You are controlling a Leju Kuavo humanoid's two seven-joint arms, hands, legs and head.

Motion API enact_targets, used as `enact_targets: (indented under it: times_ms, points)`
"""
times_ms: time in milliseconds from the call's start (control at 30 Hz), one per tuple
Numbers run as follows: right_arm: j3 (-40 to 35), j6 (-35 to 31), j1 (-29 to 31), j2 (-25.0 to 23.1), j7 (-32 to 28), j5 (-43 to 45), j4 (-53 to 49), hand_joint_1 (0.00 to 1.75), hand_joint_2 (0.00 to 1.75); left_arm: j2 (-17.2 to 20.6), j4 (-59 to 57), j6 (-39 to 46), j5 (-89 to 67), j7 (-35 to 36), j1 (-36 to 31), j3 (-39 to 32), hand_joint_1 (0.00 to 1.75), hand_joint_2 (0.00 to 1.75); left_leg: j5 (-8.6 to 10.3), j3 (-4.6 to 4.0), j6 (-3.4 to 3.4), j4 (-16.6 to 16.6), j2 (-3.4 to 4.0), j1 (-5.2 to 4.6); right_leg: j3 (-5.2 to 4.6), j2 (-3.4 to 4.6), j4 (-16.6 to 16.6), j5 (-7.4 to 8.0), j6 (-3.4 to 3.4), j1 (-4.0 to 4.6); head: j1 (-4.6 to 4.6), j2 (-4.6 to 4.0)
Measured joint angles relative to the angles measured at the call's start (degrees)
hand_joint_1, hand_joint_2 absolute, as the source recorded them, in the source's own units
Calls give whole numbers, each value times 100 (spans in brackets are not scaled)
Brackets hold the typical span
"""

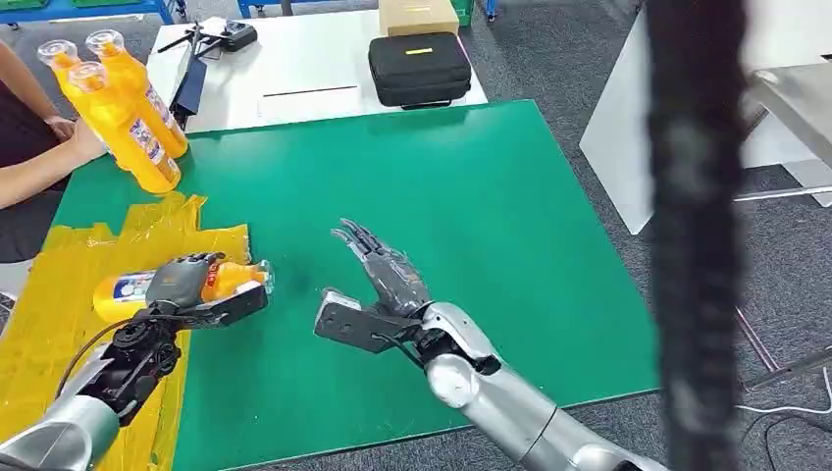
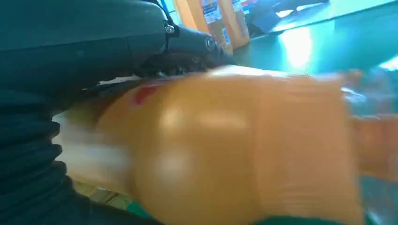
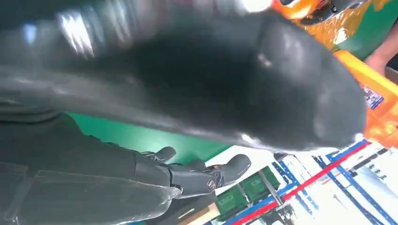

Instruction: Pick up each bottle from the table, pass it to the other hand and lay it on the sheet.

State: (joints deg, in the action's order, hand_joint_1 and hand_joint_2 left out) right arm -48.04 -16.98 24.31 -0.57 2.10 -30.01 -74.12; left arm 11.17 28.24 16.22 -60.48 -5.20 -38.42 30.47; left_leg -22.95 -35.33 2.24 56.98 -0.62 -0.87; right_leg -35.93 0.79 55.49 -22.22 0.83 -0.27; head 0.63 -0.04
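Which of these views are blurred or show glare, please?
Head view: sharp, except a blurred dark strip at right. Left wrist view: the held bottle is smeared and out of focus, with glare on the green table. Right wrist view: the thumb is blurred.

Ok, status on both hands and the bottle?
Left hand holding bottle over yellow sheet. Right hand open, empty. Nothing blocking.

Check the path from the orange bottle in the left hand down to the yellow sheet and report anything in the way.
Nothing visible blocks it. The left hand holds the orange plastic bottle lying sideways at the edge of the crinkled yellow sheet, whose surface beside it looks bare. The open right hand is apart, over the green mat.
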Motion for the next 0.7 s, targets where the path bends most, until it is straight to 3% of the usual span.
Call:
enact_targets:
  times_ms: [400, 700]
  points:
    - [625, -319, -312, 203, -138, 564, -133, 0, 0, 131, 311, -284, 710, 22, 139, 39, 0, 0, 0, 6, 1, 0, -8, -1, 10, -5, 0, 0, 1, -1, -2, 0]
    - [1499, -306, -865, 470, -393, 1344, -734, 0, 0, 642, 1700, 232, 817, 555, 907, 33, 0, 0, 0, 0, 0, 0, -3, 3, 1, -4, 0, -1, 0, 1, -4, 0]
